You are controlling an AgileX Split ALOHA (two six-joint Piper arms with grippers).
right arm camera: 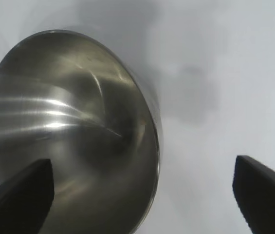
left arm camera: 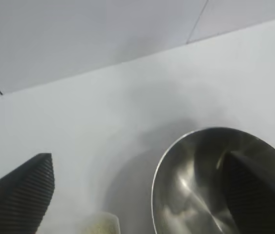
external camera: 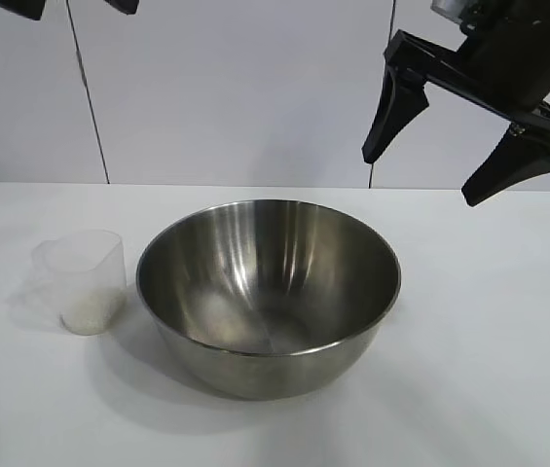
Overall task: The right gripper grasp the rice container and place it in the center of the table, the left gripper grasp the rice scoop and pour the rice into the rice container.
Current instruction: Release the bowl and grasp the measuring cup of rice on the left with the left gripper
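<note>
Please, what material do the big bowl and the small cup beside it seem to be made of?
The rice container looks like stainless steel with a brushed, shiny finish: grey metal with bright streaked reflections on its inner wall. The rice scoop looks like translucent plastic, slightly frosted: the white rice at its bottom shows through the wall. Both are judged by look only.

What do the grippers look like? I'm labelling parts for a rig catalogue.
The right gripper is matte black with two long, tapering, pointed fingers on an angular black bracket. The left gripper is also black; its fingers have finely ribbed inner pads.
</note>
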